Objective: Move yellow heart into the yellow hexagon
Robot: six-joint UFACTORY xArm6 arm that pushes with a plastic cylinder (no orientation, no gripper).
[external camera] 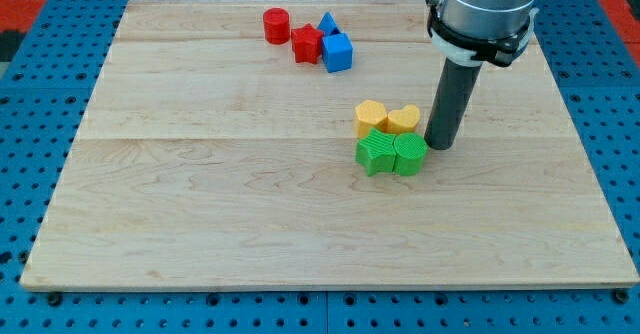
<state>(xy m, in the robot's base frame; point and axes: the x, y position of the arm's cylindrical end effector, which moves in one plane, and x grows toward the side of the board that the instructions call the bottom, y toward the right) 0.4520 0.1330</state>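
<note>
The yellow heart [404, 119] sits near the board's middle, touching the yellow hexagon [371, 117] on its left. Just below them lie a green star-like block [376, 154] and a green block [409, 155], side by side and touching the yellow pair. My tip [440, 145] rests on the board just to the right of the yellow heart and the green block, very close to them.
A red cylinder [276, 25], a red block [307, 45], a blue triangle [327, 22] and a blue cube [337, 52] cluster near the view's top. The wooden board [150, 204] lies on a blue perforated surface.
</note>
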